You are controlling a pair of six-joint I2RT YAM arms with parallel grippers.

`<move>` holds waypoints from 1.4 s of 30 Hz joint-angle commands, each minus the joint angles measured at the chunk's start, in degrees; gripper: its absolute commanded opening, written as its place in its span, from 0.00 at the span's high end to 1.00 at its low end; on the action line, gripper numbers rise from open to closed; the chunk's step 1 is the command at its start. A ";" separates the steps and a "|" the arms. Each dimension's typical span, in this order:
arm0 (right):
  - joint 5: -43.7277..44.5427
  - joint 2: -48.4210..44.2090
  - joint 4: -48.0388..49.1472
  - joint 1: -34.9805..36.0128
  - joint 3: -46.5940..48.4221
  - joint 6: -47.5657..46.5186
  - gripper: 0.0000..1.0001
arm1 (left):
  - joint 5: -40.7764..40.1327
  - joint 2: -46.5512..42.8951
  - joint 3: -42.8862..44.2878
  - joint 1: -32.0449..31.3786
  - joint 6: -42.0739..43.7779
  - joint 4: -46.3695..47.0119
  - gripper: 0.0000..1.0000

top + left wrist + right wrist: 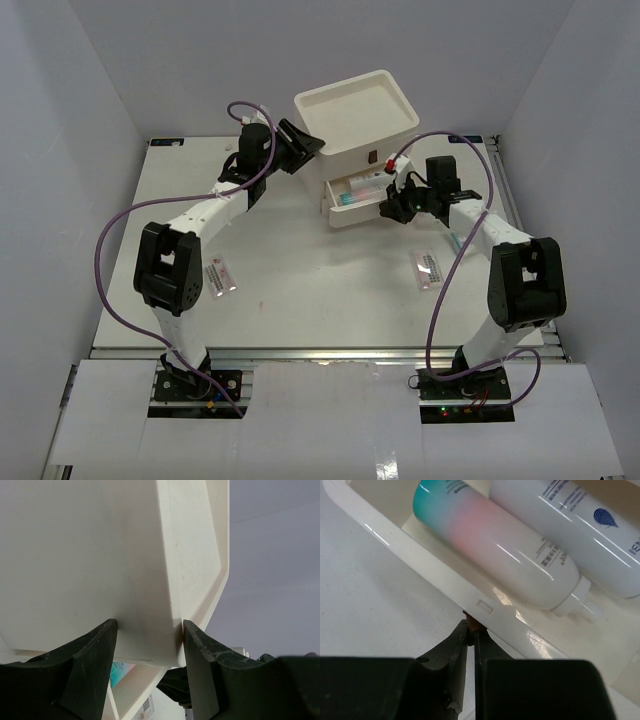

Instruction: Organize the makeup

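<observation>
The white drawer box (355, 110) stands at the back of the table with its lowest drawer (350, 212) pulled out. Two white tubes lie in that drawer: one pink with a teal end (490, 545), and one with blue print (585, 535). My right gripper (471, 630) is shut on the drawer's brown handle (471, 622); it also shows in the top view (392, 206). My left gripper (305, 145) is closed on the box's left corner (100, 555), one finger on each side. No sponges are in view.
Three flat sachets lie on the table, one by the left arm (220, 277) and two by the right arm (429, 266). White walls enclose the table on the left, back and right.
</observation>
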 commanded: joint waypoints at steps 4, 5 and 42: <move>-0.33 2.24 3.94 2.49 9.07 3.03 0.92 | 5.45 0.31 1.42 -2.92 0.35 0.12 0.36; 0.87 2.79 4.14 2.46 9.96 3.35 0.92 | 5.50 0.31 1.41 -2.92 0.43 0.14 0.36; 23.51 12.36 32.21 2.20 14.95 8.34 0.86 | 6.36 1.81 2.07 -2.86 0.64 0.18 0.37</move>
